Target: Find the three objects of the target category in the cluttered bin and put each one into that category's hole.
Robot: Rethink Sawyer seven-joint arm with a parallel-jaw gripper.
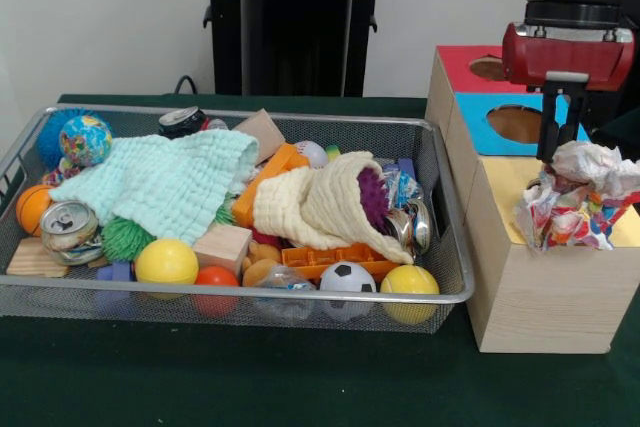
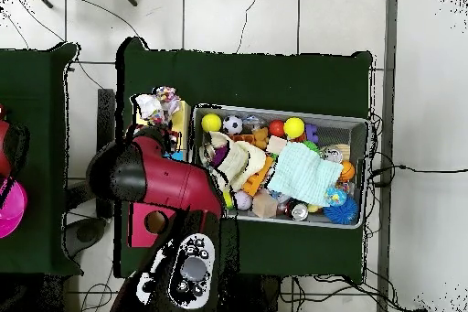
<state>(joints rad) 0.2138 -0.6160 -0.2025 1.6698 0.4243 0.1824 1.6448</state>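
Note:
My gripper point(image 1: 555, 155) hangs over the wooden sorting box point(image 1: 540, 297) at the right, shut on a crumpled, colourful paper wad point(image 1: 580, 197). The wad hovers above the box's yellow section point(image 1: 505, 182); whether it touches the surface I cannot tell. Behind it lie the blue section with its hole point(image 1: 515, 124) and the red section with its hole point(image 1: 487, 68). In the overhead view the paper wad point(image 2: 157, 104) shows at the box's far end, and the red arm point(image 2: 155, 180) hides the gripper. Other crumpled items in the bin are hard to make out.
The wire mesh bin point(image 1: 240, 297) left of the box holds a mint cloth point(image 1: 170, 182), a cream cloth point(image 1: 320, 202), yellow balls point(image 1: 166, 262), a soccer ball point(image 1: 347, 278), a dented can point(image 1: 68, 227), a globe ball point(image 1: 85, 139) and wooden blocks point(image 1: 222, 245). The bin point(image 2: 361, 121) fills the overhead view's middle.

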